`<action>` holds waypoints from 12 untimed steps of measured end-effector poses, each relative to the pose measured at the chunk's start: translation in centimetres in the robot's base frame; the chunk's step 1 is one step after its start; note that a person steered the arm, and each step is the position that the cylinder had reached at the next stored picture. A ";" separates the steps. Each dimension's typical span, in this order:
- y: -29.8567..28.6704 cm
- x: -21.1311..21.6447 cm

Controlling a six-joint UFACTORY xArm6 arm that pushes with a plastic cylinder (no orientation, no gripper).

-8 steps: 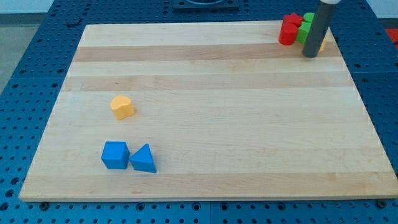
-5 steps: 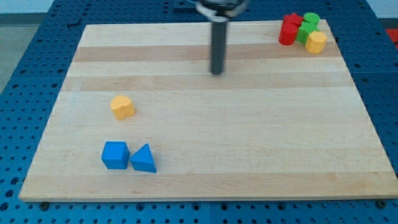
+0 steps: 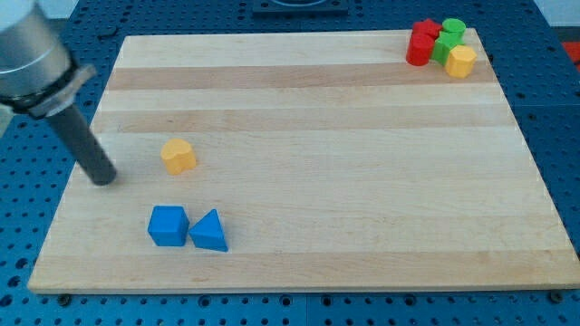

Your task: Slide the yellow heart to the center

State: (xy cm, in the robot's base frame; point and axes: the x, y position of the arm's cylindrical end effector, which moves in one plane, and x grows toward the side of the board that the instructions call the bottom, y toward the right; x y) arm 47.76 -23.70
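Note:
The yellow heart (image 3: 178,156) lies on the wooden board (image 3: 308,190) at the view's left, a little above the middle height. My tip (image 3: 105,178) rests on the board to the left of the heart and slightly below it, a clear gap between them. The rod leans up to the view's top left.
A blue cube (image 3: 168,225) and a blue triangular block (image 3: 210,231) sit side by side below the heart. At the view's top right corner are two red blocks (image 3: 420,43), two green blocks (image 3: 448,38) and a yellow block (image 3: 460,62), clustered together.
My tip has swept from the top right cluster across the board's upper middle to the left side, ending just left of the yellow heart. No block has moved.

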 end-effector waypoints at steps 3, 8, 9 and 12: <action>15.4 -6.5; 10.7 -4.0; 16.2 -6.9; 9.8 -1.6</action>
State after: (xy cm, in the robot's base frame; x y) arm 46.13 -13.86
